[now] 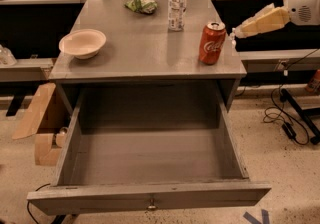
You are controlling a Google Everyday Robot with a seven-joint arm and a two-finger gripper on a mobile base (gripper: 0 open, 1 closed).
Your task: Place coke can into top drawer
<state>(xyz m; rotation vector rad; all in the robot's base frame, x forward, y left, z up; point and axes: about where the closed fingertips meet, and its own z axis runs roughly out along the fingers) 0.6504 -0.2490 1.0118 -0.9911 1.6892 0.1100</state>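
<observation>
The red coke can stands upright near the right front corner of the grey cabinet top. The top drawer is pulled wide open below, with nothing in it; its front panel with a small metal knob faces me. My gripper, at the end of the cream-coloured arm, reaches in from the right. It is just right of the can, higher than its top, and apart from it, holding nothing.
A clear water bottle stands behind the can. A white bowl sits at the left and a crumpled green bag at the back. A cardboard box is on the floor at the left and cables at the right.
</observation>
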